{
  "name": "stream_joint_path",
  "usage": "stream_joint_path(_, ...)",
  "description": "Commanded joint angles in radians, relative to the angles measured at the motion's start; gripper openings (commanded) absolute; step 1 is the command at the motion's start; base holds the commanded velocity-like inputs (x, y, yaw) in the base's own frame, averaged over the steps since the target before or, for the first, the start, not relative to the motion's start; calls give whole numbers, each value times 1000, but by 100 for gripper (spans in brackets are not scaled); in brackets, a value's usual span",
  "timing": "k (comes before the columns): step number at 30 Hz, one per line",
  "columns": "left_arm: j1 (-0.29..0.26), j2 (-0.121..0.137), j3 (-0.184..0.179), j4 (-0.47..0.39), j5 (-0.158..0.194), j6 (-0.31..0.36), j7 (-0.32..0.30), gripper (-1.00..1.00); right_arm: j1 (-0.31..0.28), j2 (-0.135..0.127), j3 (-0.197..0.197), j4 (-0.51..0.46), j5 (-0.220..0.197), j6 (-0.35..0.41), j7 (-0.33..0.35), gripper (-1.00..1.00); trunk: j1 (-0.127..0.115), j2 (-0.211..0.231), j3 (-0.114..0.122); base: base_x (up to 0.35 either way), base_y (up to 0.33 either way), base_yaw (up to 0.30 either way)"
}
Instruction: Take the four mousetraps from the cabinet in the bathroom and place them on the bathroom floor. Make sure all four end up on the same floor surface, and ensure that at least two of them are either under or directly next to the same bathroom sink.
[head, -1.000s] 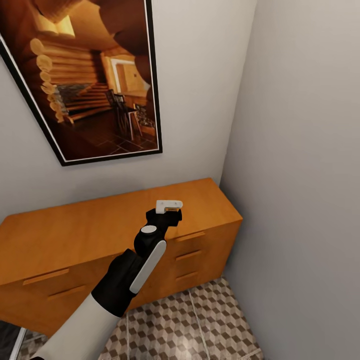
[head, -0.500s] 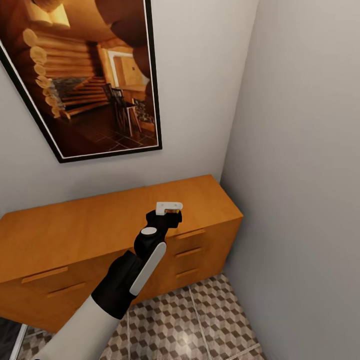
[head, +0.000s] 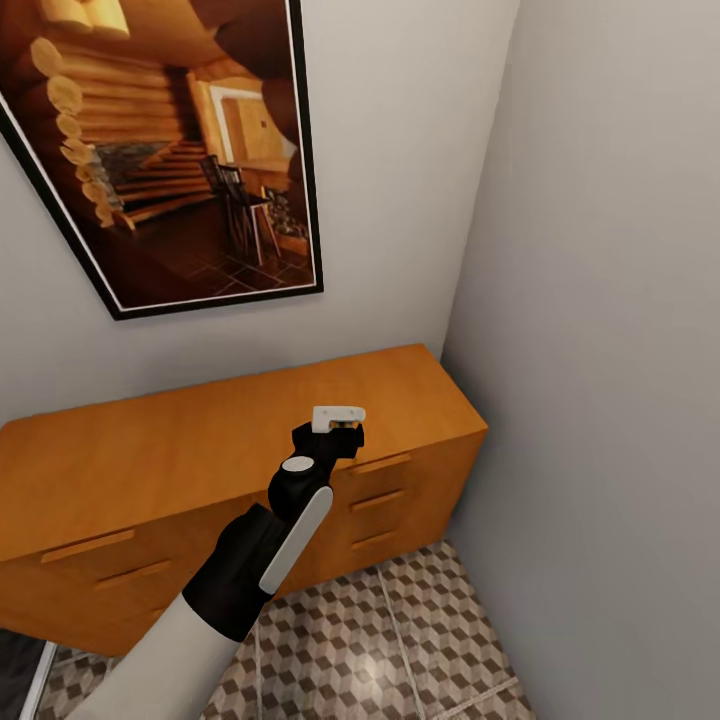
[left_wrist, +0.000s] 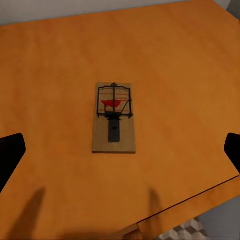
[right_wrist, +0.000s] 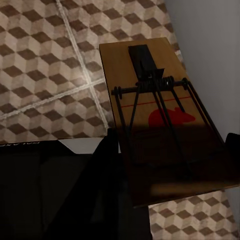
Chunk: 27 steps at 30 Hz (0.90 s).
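One mousetrap (left_wrist: 114, 117), a small wooden board with dark wire and a red bit, lies flat on the orange-brown cabinet (head: 150, 460) top. My left gripper (left_wrist: 121, 152) hangs over it, open wide, one finger on each side and well clear of the board. In the head view the left gripper (head: 338, 428) is above the cabinet's front right part and hides that trap. A second mousetrap (right_wrist: 150, 100) sits between the fingers of my right gripper (right_wrist: 172, 150), which is shut on it, above the cube-patterned bathroom floor (right_wrist: 45, 65). The sink is out of view.
A large framed picture (head: 170, 150) hangs on the wall above the cabinet. A grey side wall (head: 610, 350) closes the corner right of the cabinet. Bar handles (head: 380, 465) line the cabinet front. Tiled floor (head: 400, 640) lies before it.
The head view has shifted a little, so the cabinet and the picture sit slightly higher in the frame. My left arm keeps the same pose above the cabinet.
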Motion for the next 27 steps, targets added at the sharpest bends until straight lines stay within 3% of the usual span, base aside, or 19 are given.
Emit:
stream_joint_path(1, -1, 0, -2, -1, 10, 2, 10, 100, 0, 1, 9, 1, -12, -4, -3, -100, 0, -2, -2, 0, 0, 0)
stream_joint_path(8, 0, 0, -2, 1, 10, 2, 9, 100, 1, 0, 9, 1, -12, -4, -3, -100, 0, -2, -3, 37, 0, 0)
stream_joint_path(18, 0, 0, -2, 2, 10, 2, 9, 100, 1, 0, 9, 1, -11, -4, -3, -100, 0, -2, -3, 199, 0, 0)
stream_joint_path(27, 0, 0, -1, 2, 10, 2, 9, 100, 1, 0, 9, 1, -12, -4, -3, -100, 0, -2, -3, 35, 0, 0)
